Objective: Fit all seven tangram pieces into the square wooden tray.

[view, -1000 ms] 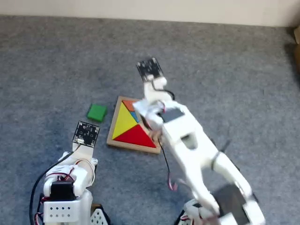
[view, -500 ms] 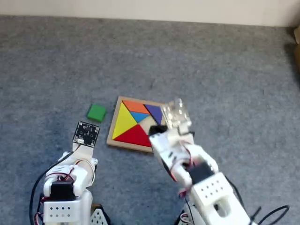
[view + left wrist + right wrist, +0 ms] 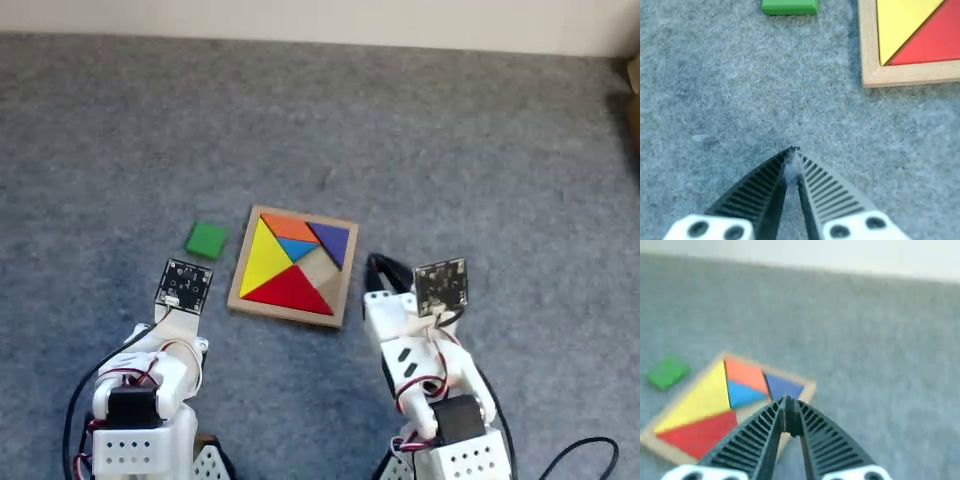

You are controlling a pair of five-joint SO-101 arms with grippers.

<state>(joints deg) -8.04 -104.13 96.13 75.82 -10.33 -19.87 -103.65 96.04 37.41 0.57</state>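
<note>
Green square (image 3: 207, 239) lies on the counter just beside the tray (image 3: 868, 45), outside it; left gripper (image 3: 791, 150) and right gripper (image 3: 787, 402) both pinched closed, empty; suggest left opens wide, grips the flat sides squarely, seats it in the bare gap (image 3: 318, 268).

The table is covered in a grey cloth (image 3: 715, 90) that looks like felt: matt, fuzzy and slightly pilled. The tray (image 3: 910, 74) is pale, unpainted wood with a smooth, dull rim. The yellow piece (image 3: 902, 22), red piece (image 3: 935, 45) and green piece (image 3: 789, 6) have smooth, even painted faces with little shine. The left gripper (image 3: 791, 152) and right gripper (image 3: 788, 407) have black, ribbed plastic fingers set in smooth white plastic bases.
</note>
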